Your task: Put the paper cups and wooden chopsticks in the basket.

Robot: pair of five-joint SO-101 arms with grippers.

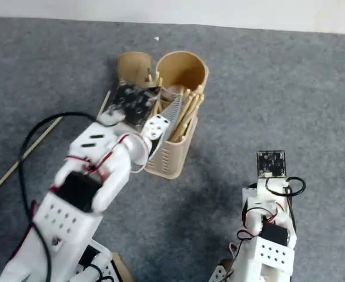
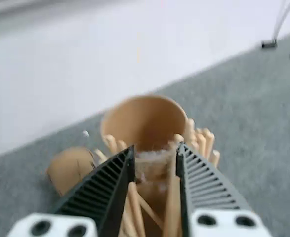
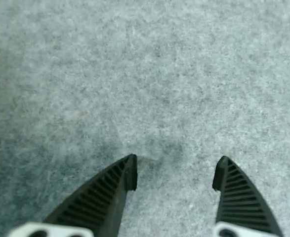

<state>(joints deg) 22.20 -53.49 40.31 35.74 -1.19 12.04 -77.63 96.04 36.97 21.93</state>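
Note:
A beige slatted basket (image 1: 171,154) stands mid-table with several wooden chopsticks (image 1: 187,113) leaning in it. A brown paper cup (image 1: 183,71) sits open side up at the basket's far end, and I cannot tell if it is inside. A second paper cup (image 1: 133,66) lies just left of it. My left gripper (image 1: 167,117) hangs over the basket, open, its dark fingers either side of the chopsticks (image 2: 172,207), with the cup (image 2: 145,121) beyond. My right gripper (image 3: 174,175) is open above bare carpet. Two chopsticks lie on the carpet at the left.
Grey carpet (image 1: 290,88) covers the table, with open room to the right and front of the basket. The right arm (image 1: 269,229) stands at the near right. A black cable (image 1: 37,135) loops beside the left arm. A pale wall edge runs along the back.

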